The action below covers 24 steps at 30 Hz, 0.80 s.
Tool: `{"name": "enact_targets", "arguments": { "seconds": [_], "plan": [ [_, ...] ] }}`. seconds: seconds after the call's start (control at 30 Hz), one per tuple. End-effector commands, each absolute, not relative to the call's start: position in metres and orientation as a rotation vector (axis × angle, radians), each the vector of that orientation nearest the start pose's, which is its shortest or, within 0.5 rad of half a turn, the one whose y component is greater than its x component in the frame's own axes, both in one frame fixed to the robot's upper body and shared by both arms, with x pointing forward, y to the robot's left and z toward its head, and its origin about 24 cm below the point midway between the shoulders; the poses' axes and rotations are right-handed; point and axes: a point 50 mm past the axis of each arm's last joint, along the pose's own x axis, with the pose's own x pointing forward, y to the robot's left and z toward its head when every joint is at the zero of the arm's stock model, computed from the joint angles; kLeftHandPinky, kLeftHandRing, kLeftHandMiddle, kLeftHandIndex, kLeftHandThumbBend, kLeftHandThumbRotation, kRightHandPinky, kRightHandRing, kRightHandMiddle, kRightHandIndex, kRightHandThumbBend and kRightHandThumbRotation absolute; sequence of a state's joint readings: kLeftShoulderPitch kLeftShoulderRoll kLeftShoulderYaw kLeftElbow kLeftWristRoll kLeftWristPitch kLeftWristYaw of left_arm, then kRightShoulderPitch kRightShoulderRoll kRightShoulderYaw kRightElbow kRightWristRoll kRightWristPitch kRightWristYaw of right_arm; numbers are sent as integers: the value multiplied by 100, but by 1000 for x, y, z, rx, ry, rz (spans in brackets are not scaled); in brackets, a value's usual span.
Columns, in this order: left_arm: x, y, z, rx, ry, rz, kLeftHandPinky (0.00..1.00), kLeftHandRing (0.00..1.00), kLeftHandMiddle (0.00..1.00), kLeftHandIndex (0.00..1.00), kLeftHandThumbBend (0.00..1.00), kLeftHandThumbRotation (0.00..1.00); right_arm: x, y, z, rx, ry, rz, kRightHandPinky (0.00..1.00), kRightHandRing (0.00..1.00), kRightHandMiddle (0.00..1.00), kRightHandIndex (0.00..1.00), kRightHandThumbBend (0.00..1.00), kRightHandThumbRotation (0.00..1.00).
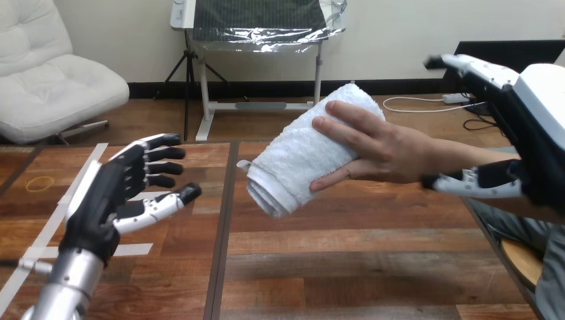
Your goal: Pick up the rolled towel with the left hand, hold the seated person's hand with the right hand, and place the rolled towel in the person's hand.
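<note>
Near left, the left hand (110, 193) hangs open over the table (346, 267), fingers spread, holding nothing. At right, the right hand (533, 133) is open too, thumb under the person's wrist, fingers straight above it (no curl that I can see). Farther in, the person's hand (386, 150) grips the rolled towel (300, 153), so the handover doesn't look done yet!

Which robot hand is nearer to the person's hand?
Right. The right hand sits by the person's hand, at its wrist; the left hand is apart, across the rolled towel.
</note>
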State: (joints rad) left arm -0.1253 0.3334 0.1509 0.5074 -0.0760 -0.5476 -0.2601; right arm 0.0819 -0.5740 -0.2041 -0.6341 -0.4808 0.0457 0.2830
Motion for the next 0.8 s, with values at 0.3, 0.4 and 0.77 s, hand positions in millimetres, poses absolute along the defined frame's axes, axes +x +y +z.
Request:
{"name": "enact_targets", "arguments": {
  "seconds": [0.3,0.4,0.77],
  "plan": [
    [237,217,45,128,-386,-22,64,69,73,74,63,22,188,-172,181,-794,-694,-33,48,71,76,67,35,0],
    [231,211,44,80,-409,-15,63,69,73,73,62,20,187,-165,176,-718,-718,-38,43,67,73,63,23,0],
    [211,185,44,-87,-478,14,62,65,70,72,60,18,184,-143,156,-474,-773,-69,21,45,52,44,1,0]
  ]
}}
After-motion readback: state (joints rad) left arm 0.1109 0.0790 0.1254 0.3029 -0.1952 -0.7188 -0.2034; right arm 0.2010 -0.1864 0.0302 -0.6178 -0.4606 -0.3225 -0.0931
